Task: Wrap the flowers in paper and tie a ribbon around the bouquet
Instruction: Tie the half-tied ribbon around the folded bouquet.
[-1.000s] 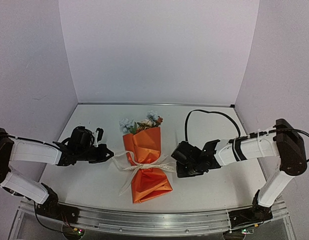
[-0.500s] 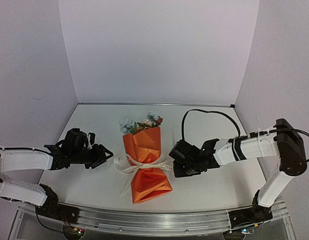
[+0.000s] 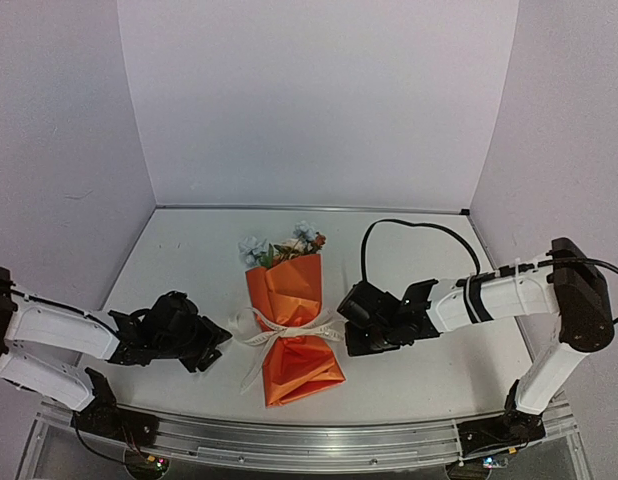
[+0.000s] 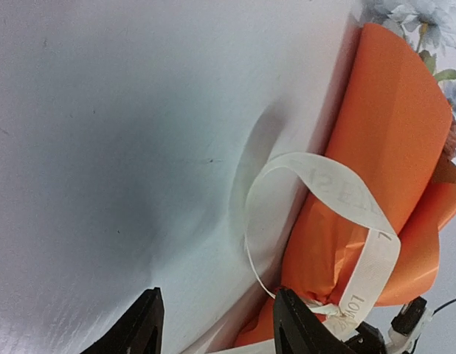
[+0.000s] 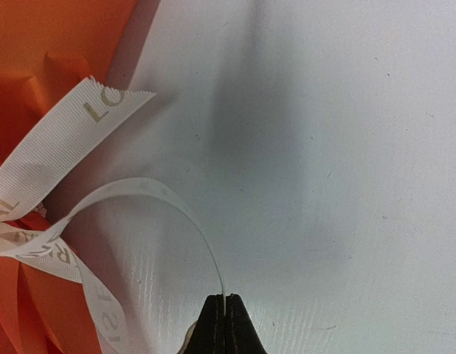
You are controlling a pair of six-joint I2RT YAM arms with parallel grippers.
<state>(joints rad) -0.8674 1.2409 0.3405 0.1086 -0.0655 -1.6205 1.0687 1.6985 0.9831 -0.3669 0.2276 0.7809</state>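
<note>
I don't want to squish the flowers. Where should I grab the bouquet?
Probably the pinched waist of the bouquet, where the ribbon ties it: that's the narrowest part. Come down from above and pinch across it, since it lies flat with the flowers at the far end.

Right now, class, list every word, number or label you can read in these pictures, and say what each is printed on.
"LO": pale gold letters by the cut end of the ribbon, right wrist view.
Other faint letters on the ribbon's loops, in both wrist views: folded or cut off, not readable for sure.
Orange paper of the bouquet: no print.
Top view: the ribbon's marks are too small to read.
</note>
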